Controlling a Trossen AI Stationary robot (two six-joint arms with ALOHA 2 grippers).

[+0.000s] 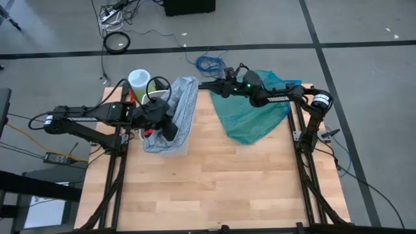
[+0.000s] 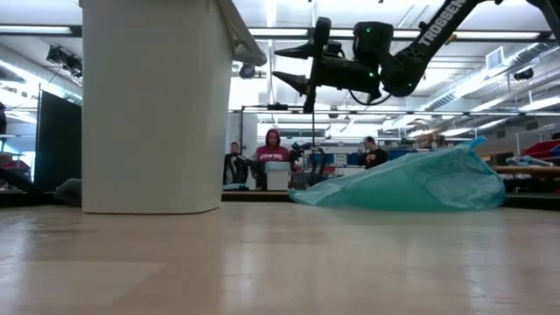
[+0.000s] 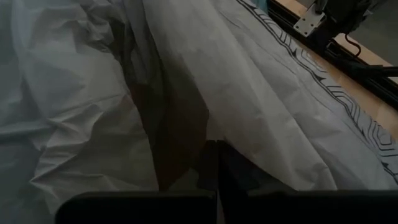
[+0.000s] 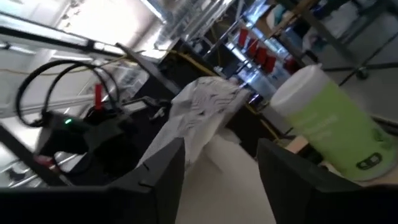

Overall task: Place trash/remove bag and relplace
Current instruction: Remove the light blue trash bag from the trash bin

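Note:
A white bin (image 2: pixel 149 105) stands at the table's far left, and the pale grey-white bag (image 1: pixel 181 107) is draped over its top. My left gripper (image 1: pixel 168 130) is at the bin's near side, shut on the bag (image 3: pixel 93 112). My right gripper (image 1: pixel 207 84) hangs open in the air just right of the bin's far corner (image 2: pixel 293 66). It points toward the bin, and a raised peak of the bag (image 4: pixel 205 102) stands ahead of its fingers without touching them. The trash is out of view. My left gripper pinches a fold of the bag (image 3: pixel 211 138) between its two shut fingers, coming in slanting downward from the table's left. The plastic rises in slack creases away from the fingertips. How many layers are in the pinch does not show.
A teal-green plastic bag (image 1: pixel 253 114) lies heaped at the far right of the table (image 2: pixel 411 184). A green-and-white canister (image 1: pixel 138 81) stands behind the bin at the far left corner. People sit in the room beyond the table (image 2: pixel 273 153). Bare wood (image 1: pixel 214 188) fills the near half.

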